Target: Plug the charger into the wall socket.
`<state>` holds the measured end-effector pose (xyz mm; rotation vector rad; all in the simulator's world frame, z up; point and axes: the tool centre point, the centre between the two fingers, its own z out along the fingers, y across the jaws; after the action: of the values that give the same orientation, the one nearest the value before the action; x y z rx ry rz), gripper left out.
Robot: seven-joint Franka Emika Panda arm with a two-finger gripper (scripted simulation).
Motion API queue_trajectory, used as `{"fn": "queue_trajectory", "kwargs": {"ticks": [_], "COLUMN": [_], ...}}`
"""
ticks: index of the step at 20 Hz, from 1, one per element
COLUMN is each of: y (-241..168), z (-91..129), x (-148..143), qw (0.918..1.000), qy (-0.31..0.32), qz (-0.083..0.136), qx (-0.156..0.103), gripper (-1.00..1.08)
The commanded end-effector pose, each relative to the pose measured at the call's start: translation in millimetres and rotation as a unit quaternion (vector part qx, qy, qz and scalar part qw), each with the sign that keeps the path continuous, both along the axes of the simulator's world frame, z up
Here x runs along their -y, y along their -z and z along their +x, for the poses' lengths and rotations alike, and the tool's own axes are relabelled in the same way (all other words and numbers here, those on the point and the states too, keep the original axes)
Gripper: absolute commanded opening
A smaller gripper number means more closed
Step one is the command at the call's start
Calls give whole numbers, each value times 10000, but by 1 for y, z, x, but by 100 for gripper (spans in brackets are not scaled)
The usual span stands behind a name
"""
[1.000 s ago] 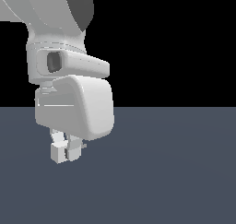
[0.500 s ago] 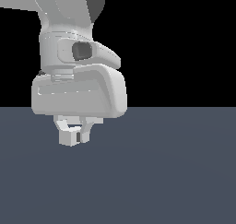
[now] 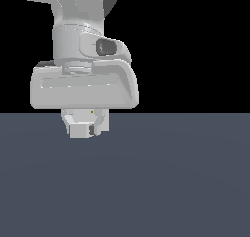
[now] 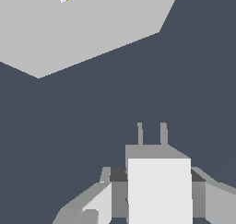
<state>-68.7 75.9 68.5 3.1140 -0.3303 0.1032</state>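
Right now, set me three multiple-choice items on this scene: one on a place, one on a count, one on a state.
1. Where is the charger?
A. between the gripper fingers
B. lying on the floor
C. seated in the wall socket

2. How many prongs stick out of the charger?
A. one
B. two
C. four

3. Do the prongs touch the wall socket?
A. yes, fully inserted
B. yes, tips just in
C. no, a gap of dark floor shows between them

Answers:
1 A, the wrist view shows a finger on each side of the white block.
2 B, two short grey prongs stand at its end.
3 C, the plate lies apart from the prong tips.
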Motion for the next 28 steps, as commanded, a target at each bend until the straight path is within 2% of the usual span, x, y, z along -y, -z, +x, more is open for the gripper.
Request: {"fn": "queue_trajectory", "kwargs": {"ticks": [1,8,14,20,28], "y": [-6,-19,-27,-31,-31], "z": [4,14,20,23,24], "x": [0,0,-2,-3,-3], "qw": [9995,9934,9869,9828,9823], "qy": [-328,-1147,-1613,-1847,-1872], "qz": [-1,2,5,7,7], "qx": [0,-4,-9,-12,-13], "gripper": [-100,-100,-100,-100,-100]}}
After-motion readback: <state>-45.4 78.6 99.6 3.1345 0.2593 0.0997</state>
